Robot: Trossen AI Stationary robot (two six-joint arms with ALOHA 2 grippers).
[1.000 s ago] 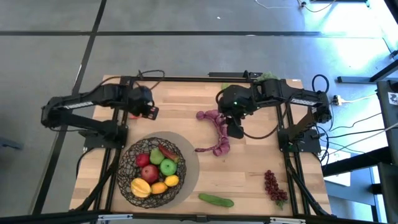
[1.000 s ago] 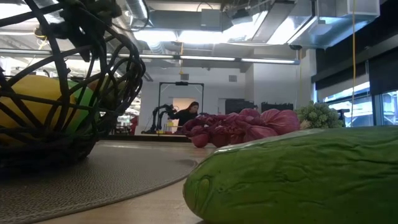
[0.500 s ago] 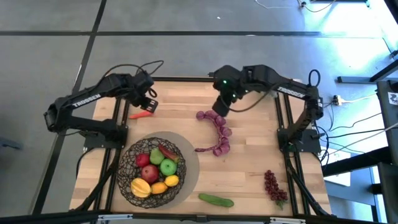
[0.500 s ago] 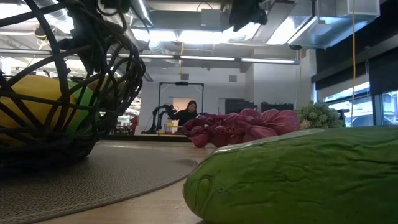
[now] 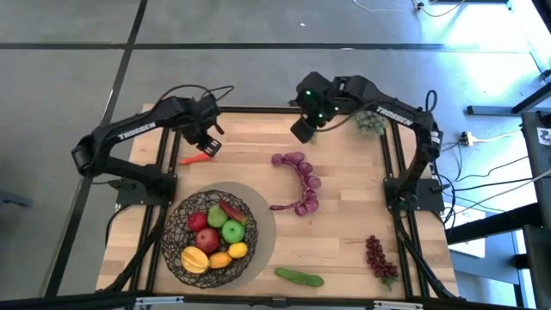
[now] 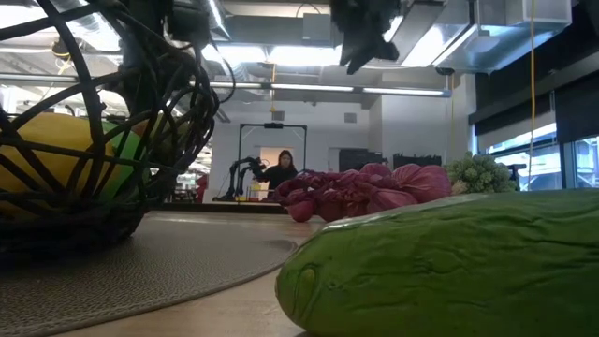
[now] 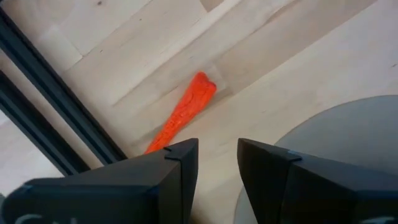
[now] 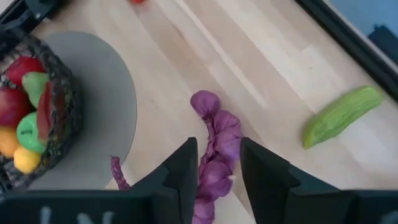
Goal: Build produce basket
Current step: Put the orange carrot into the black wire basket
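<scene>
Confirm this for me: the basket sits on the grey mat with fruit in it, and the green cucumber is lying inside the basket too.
One part is wrong. The basket does sit on the grey mat with fruit in it, but the green cucumber is not inside. The high view shows it lying on the wooden table, outside the basket and off the mat.

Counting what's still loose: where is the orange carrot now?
High view: the orange carrot lies on the table's left side, beyond the basket, just below the left gripper.
</scene>
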